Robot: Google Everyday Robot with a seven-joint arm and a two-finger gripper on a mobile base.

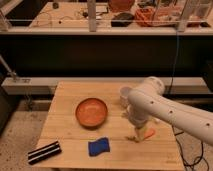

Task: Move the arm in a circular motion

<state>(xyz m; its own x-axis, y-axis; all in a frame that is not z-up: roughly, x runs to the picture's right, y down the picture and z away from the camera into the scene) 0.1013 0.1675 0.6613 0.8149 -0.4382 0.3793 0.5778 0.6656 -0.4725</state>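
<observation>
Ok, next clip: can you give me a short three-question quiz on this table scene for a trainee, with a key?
1. True or false: the blue cloth lies on the wooden table in front of the orange bowl, apart from it.
2. The gripper, well above the table's front right, is closest to: A) the orange bowl, B) the blue cloth, C) the small orange item.
3. What does the white arm partly hide near the table's back edge?

Key: 1 true; 2 C; 3 the white cup.
</observation>
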